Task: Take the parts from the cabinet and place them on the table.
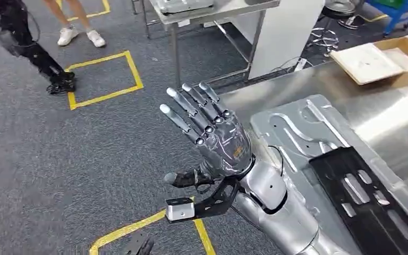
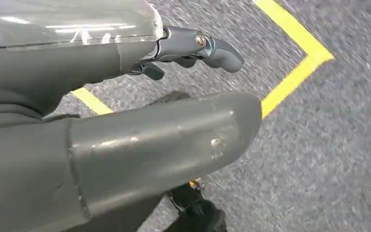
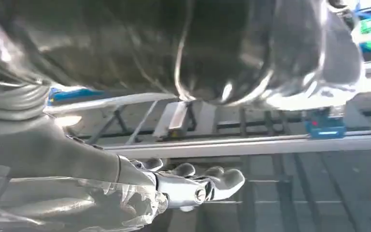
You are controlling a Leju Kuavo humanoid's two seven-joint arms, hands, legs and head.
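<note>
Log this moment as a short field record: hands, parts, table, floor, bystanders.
left hand: raised over the carpet, fingers spread, holding nothing
right hand: raised beside the table, fingers spread, holding nothing
silver part: stamped sheet-metal panel lying on the table
black part: perforated black plate lying on the silver part
table: steel top, with a cardboard box at its far end
cardboard box: open, shallow
floor: grey carpet with yellow tape lines
person: legs in white shoes, standing far off

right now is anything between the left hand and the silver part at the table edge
The right hand and forearm. The left hand hangs over the carpet away from the silver part, its fingers spread, with the right arm between them.
</note>
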